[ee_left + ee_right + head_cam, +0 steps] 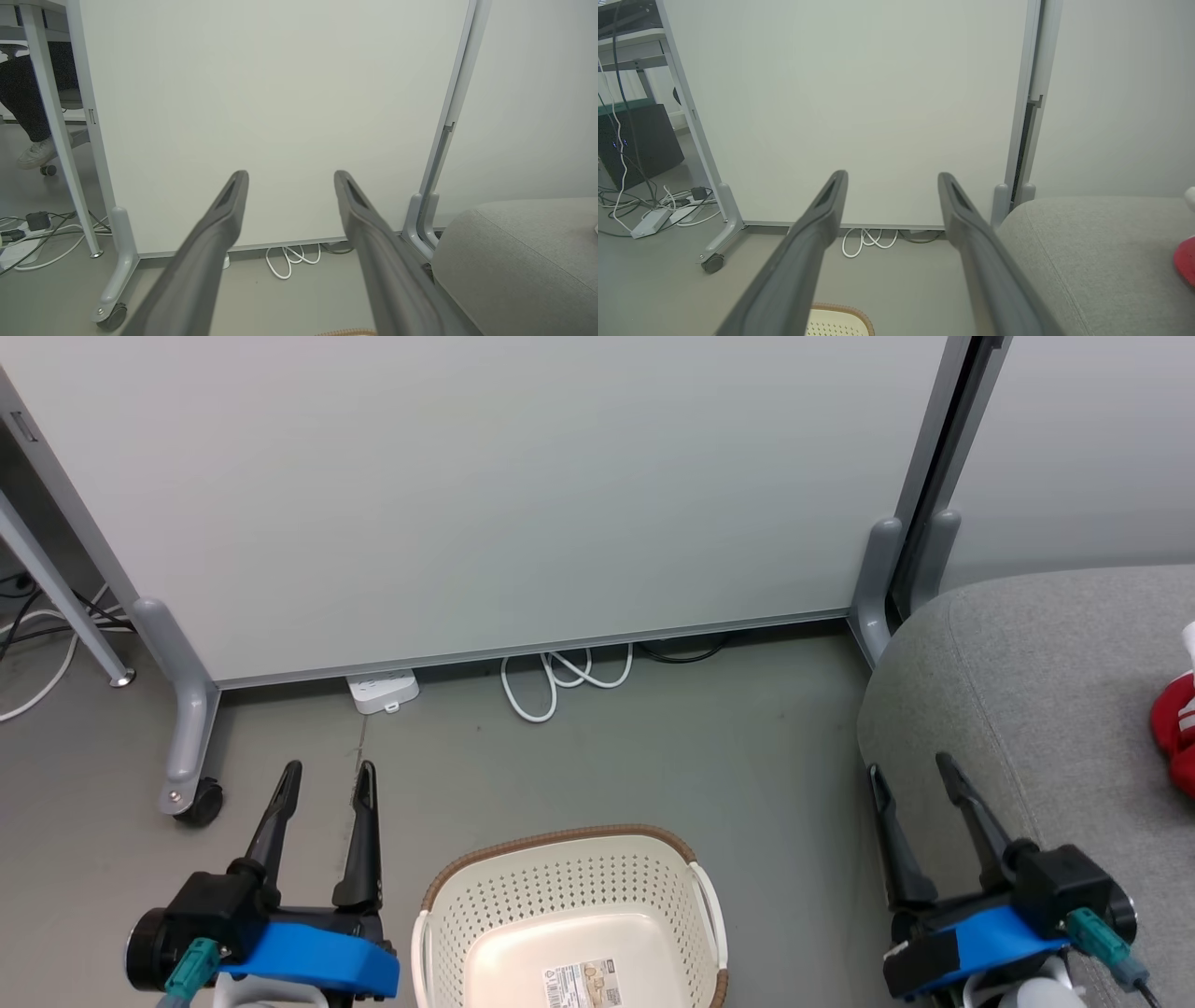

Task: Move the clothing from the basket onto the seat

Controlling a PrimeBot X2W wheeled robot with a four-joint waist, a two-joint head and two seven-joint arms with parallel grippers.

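Observation:
The cream basket (439,905) with a brown rim stands on the floor at the bottom middle; its inside holds no garment, just a printed label. Red-and-white clothing (1176,728) lies on the grey seat (1027,691) at the right edge, seen as a red patch (1186,259) in the right wrist view. My left gripper (325,782) is open, left of the basket. My right gripper (910,773) is open, at the seat's near left edge, right of the basket. Both sets of fingers (229,205) (831,200) point at a white partition.
A white partition panel (485,495) on grey castor feet (191,784) stands ahead. White cables (551,677) and a power strip (383,691) lie at its base. Desk legs and more cables (32,233) are at the left, with a person's shoe (35,154) beyond.

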